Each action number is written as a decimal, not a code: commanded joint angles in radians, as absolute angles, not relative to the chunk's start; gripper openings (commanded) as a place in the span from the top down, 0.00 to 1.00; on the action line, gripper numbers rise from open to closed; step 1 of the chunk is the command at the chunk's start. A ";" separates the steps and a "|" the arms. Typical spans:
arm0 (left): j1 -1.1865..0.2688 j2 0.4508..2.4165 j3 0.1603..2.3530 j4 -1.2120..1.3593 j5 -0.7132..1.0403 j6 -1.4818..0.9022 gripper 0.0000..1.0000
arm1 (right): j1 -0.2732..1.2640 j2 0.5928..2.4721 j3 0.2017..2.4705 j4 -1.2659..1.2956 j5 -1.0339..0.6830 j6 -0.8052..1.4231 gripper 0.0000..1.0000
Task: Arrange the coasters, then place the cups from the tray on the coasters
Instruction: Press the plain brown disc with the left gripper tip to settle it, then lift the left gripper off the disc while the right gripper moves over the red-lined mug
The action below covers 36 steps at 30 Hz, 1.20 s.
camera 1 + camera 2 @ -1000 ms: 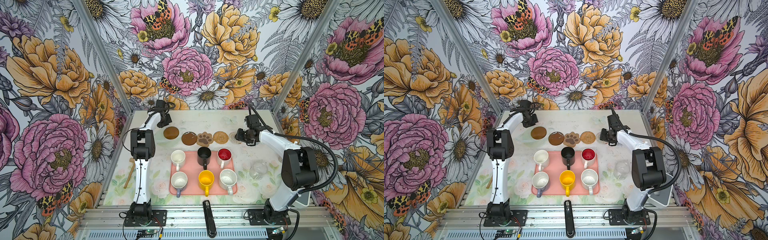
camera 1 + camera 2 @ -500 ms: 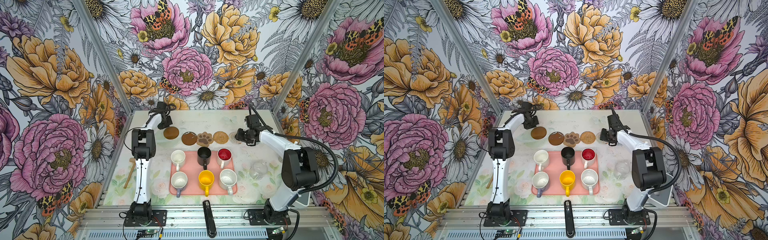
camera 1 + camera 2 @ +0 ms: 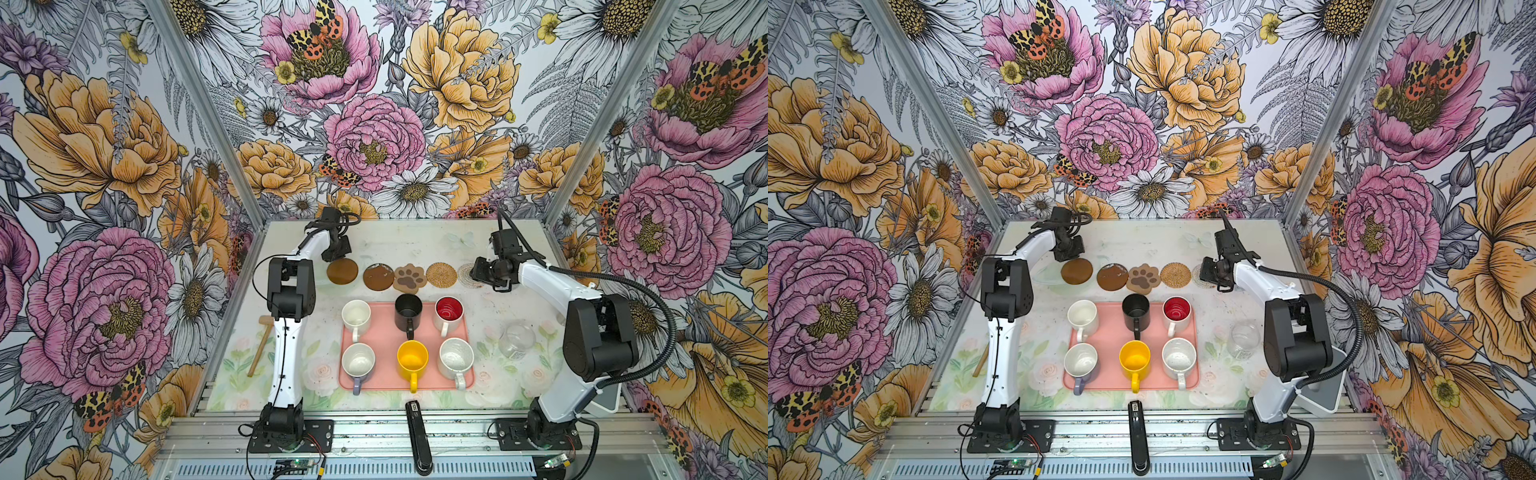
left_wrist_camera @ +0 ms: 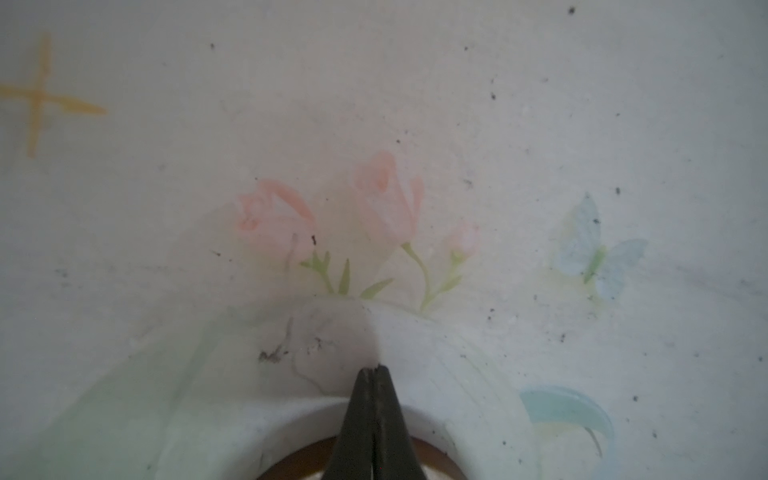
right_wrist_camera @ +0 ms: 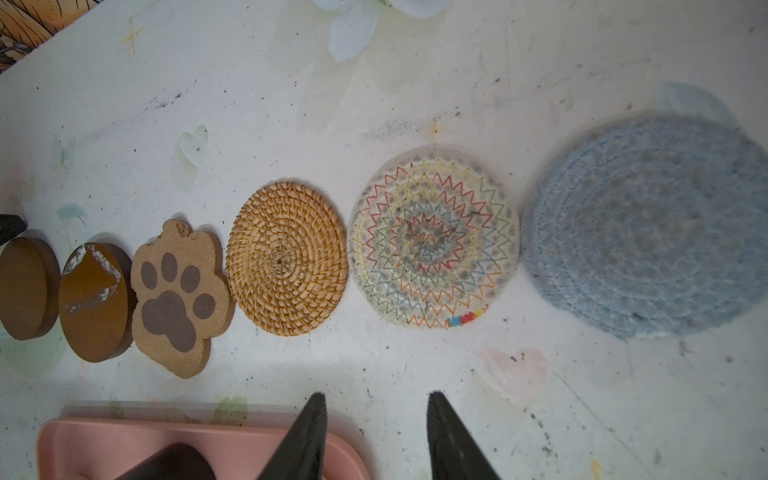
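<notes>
Along the table's back lies a row of coasters: two brown discs, a paw shape, a golden woven round and a whitish woven round. The pale blue round shows only in the right wrist view. The pink tray holds white, black, red-lined, lavender, yellow and speckled cups. My left gripper is shut and empty, just behind the leftmost disc. My right gripper hovers open and empty over the whitish round.
A clear glass jar stands right of the tray. A wooden mallet lies at the table's left edge. A black bar sits on the front rail, and a white bin hangs off the right front corner.
The left arm has shifted slightly to the right. The leftmost disc has moved slightly toward the front. The right arm and all other coasters and cups are unchanged.
</notes>
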<state>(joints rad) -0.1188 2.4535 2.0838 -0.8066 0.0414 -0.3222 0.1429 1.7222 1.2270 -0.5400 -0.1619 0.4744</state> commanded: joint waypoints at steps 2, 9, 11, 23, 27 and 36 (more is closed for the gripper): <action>-0.131 2.441 2.032 -0.843 0.035 -0.307 1.00 | 0.138 1.692 1.218 -0.531 -0.155 0.477 0.57; -0.136 2.422 2.020 -0.843 0.037 -0.309 1.00 | 0.138 1.692 1.221 -0.531 -0.158 0.474 0.57; -0.135 2.415 2.021 -0.843 0.039 -0.311 1.00 | 0.138 1.691 1.221 -0.531 -0.158 0.475 0.57; -0.137 2.289 2.029 -0.842 -0.030 -0.305 1.00 | 0.138 1.648 1.232 -0.532 -0.152 0.462 0.57; -0.147 2.197 2.019 -0.838 -0.046 -0.302 1.00 | 0.139 1.604 1.225 -0.533 -0.151 0.467 0.57; -0.232 1.997 1.905 -0.755 -0.058 -0.273 1.00 | 0.184 1.469 1.178 -0.569 -0.123 0.474 0.55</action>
